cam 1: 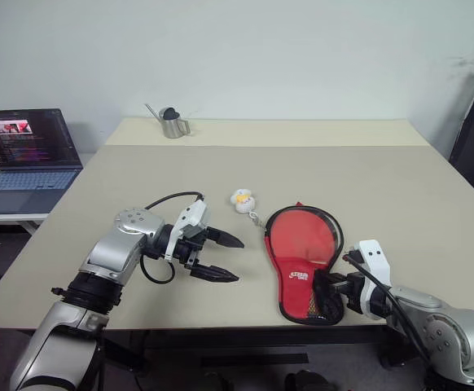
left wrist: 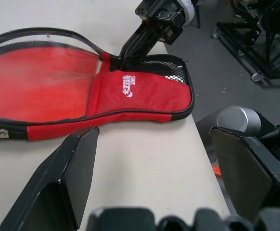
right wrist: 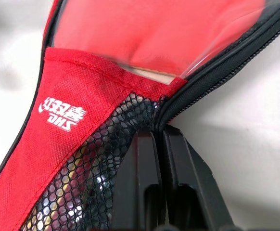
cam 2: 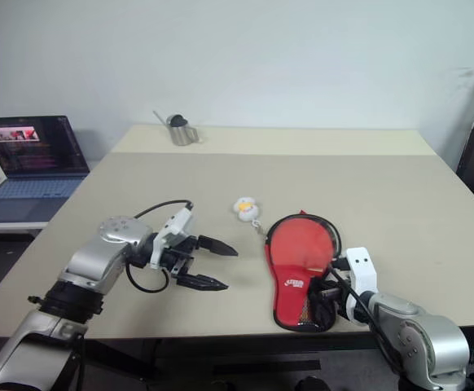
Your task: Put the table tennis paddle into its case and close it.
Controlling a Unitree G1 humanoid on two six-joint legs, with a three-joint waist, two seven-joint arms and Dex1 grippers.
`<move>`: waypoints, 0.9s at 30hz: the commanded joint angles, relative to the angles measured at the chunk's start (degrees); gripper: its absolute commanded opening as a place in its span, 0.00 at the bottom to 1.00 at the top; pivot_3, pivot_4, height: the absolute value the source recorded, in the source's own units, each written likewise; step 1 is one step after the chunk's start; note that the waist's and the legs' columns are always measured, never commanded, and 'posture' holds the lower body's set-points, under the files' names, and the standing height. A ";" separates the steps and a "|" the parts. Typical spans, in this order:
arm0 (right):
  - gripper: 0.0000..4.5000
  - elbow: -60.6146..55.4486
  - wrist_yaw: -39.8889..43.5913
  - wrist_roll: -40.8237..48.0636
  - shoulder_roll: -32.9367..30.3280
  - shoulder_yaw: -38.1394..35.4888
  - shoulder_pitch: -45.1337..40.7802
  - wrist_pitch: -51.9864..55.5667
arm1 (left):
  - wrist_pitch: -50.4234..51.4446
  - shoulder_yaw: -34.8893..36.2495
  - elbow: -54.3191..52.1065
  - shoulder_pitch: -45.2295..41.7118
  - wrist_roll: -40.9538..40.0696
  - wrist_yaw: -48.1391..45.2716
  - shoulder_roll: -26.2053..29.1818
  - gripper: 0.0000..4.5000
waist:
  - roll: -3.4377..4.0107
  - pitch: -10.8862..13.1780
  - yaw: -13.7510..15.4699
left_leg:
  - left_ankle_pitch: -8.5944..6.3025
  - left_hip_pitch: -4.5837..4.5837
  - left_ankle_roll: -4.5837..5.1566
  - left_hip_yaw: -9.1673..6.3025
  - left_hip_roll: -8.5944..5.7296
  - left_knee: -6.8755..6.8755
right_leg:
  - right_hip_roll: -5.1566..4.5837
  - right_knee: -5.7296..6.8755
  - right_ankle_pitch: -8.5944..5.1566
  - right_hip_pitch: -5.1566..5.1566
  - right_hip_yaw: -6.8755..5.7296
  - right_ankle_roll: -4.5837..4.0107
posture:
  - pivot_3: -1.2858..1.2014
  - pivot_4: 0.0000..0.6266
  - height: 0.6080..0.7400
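Note:
The case (cam 1: 296, 281) lies red side up near the table's front edge, with its white logo and black mesh pocket (right wrist: 82, 192) at the narrow end. The table tennis paddle (cam 1: 302, 236) lies inside it. Its red face shows in the round part within the black zip rim, a pale strip of wood (right wrist: 149, 74) shows at the flap's edge, and the handle is partly hidden under the logo flap. My right gripper (cam 1: 328, 287) is shut on the case's black zip edge at the narrow end. My left gripper (cam 1: 239, 261) hangs open to the left of the case, apart from it.
A small white and yellow toy (cam 1: 242, 200) on a chain lies just beyond the case's round end. A metal cup (cam 1: 172, 124) stands at the table's far side. An open laptop (cam 1: 25, 159) sits on a side table to the left. The front table edge (cam 1: 221, 324) runs close under both grippers.

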 commanded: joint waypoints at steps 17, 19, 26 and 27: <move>0.29 -3.95 -8.19 -2.26 3.45 -9.70 -1.81 5.25 | -1.64 0.27 -1.10 0.12 0.36 -3.44 -1.43 0.90 | 0.00 0.00 0.17 | -0.21 -0.06 -0.34 0.00 -0.04 0.06 | -0.10 -0.06 -0.01 0.01 -0.01 0.01 | 0.52 0.24 1.00; 0.43 -6.22 -9.37 -3.32 3.35 -12.14 -2.27 6.09 | -1.65 0.41 -1.17 0.41 0.33 -3.22 -1.43 0.90 | 0.00 0.00 0.17 | -0.21 -0.06 -0.35 0.01 -0.04 0.06 | -0.10 -0.10 -0.01 0.01 -0.01 0.02 | 0.52 0.24 1.00; 0.97 -14.30 -4.91 0.41 2.83 -11.48 -4.02 5.82 | -1.68 1.05 -0.64 0.51 0.19 -1.90 -2.26 0.90 | 0.00 0.00 -0.03 | -0.20 -0.07 -0.32 -0.01 -0.02 0.01 | -0.09 -0.10 -0.01 -0.01 -0.08 0.01 | 0.52 0.24 1.00; 0.99 -14.67 -4.17 1.01 2.87 -10.88 -4.51 4.45 | -1.65 1.34 -0.32 0.34 0.22 -1.10 -2.73 0.90 | 0.00 0.00 -0.06 | -0.19 -0.07 -0.30 -0.02 -0.02 0.00 | -0.09 -0.10 -0.01 -0.01 -0.08 0.02 | 0.52 0.24 1.00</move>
